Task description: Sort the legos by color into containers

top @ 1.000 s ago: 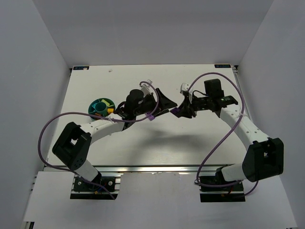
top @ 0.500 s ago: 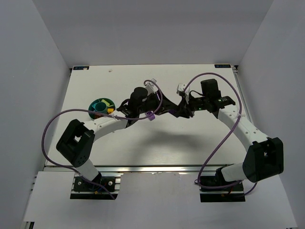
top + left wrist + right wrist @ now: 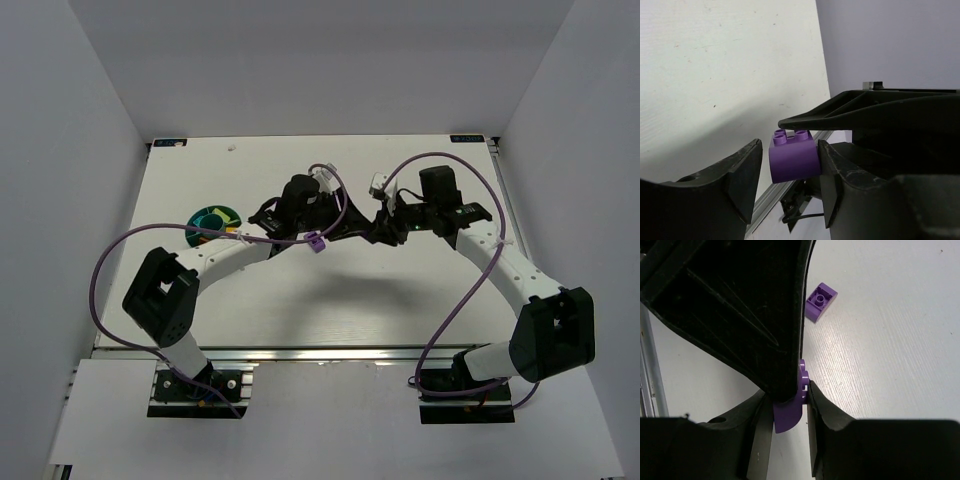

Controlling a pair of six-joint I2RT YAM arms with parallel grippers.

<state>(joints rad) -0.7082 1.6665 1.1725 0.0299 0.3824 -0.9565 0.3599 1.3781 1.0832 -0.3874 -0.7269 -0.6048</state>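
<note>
Right gripper [image 3: 787, 405] pinches purple brick [image 3: 792, 159] between narrow jaws, mid-table, above the table [image 3: 715, 60]. Left gripper [image 3: 790, 150] brackets the same brick, half-closed: one pad touching, a sliver of gap at the other, so not clamped. Judgement: seat the left squarely before the right lets go. Beyond, second purple brick [image 3: 821, 301] lies loose. Teal bowl [image 3: 205, 215] sits well off left.

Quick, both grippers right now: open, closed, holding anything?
Left gripper: open, jaws straddling the purple brick, gap at one finger.
Right gripper: shut on that purple brick.
</note>
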